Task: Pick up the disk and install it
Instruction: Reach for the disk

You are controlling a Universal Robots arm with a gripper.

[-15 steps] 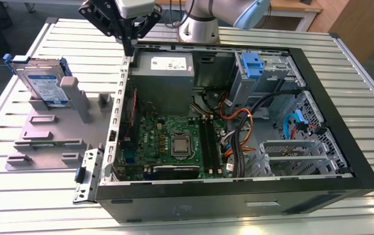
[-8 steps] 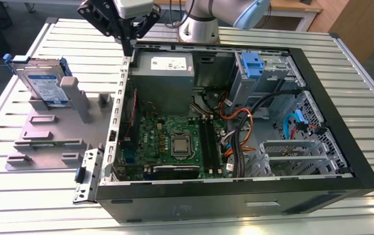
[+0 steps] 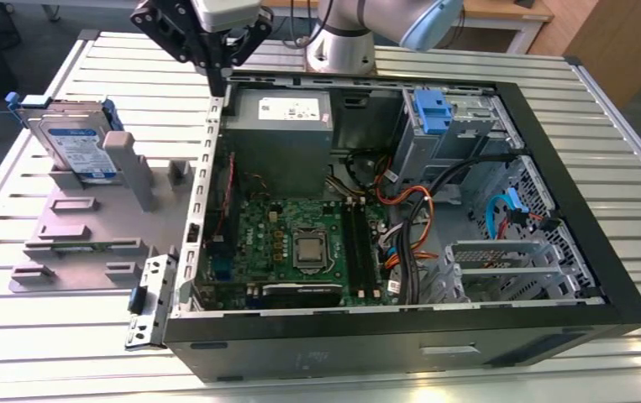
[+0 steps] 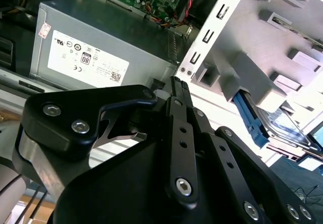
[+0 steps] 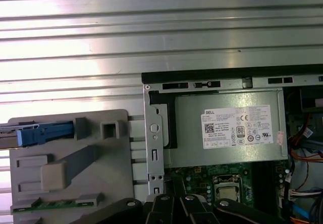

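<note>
The end effector (image 3: pixel 220 81) is hanging with its tip pointing down, its fingers (image 4: pixel 177 85) pressing together and pinching nothing. It is hovering just above the upper rim of the open computer case (image 3: pixel 589 210), at the corner where the grey power-supply box (image 3: pixel 279 126) is sitting. Whether the tip is touching the metal rim cannot be told. In both wrist views that box is lying right below the end effector, its white sticker (image 5: pixel 237 127) facing up. Further into the case from the end effector, the green motherboard (image 3: pixel 297 243) is lying flat, with orange, red and black cables (image 3: pixel 404 210) trailing beside it. A blue latch piece (image 3: pixel 430 113) is sitting in the drive bay, on the far side of the power-supply box from the end effector.

The disk (image 3: pixel 79 151) is standing well apart from the end effector, outside the case toward the exterior view's left. It is resting upright on its edge in a grey holding fixture (image 3: pixel 85 243), its white-and-blue label facing outward and its blue side bracket (image 5: pixel 45 133) showing along one edge. In the second wrist view the disk (image 4: pixel 282 125) is showing beyond the case wall, leaning among the fixture's grey blocks. Fixture and case are both resting on the ribbed metal surface (image 3: pixel 634 126). The arm (image 3: pixel 354 34) is rising behind the end effector.
</note>
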